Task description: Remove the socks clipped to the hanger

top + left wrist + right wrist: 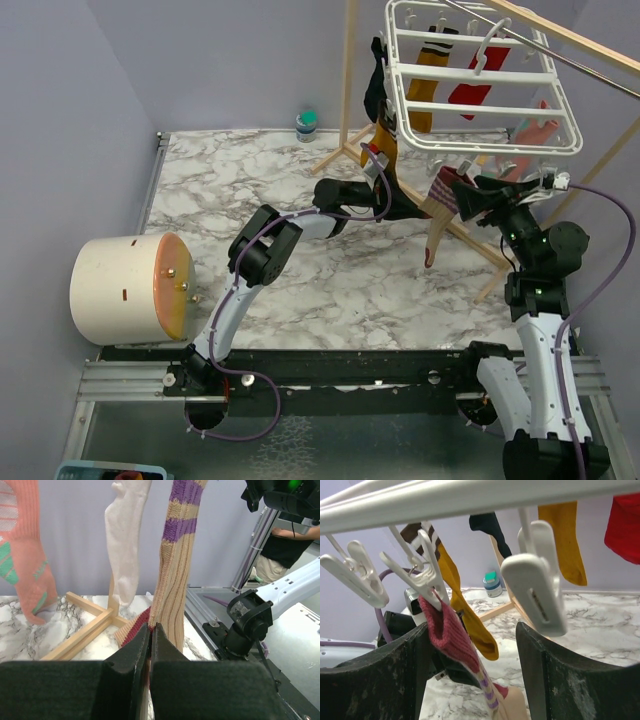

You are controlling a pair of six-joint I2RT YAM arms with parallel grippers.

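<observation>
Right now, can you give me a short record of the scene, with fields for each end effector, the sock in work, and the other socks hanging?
left end effector: shut on the striped sock, low down
right end effector: open, the sock's clipped top between its fingers
striped sock: held at its top by a clip of the hanger
other socks hanging: mustard sock, red sock, black sock, pink sock with teal
</observation>
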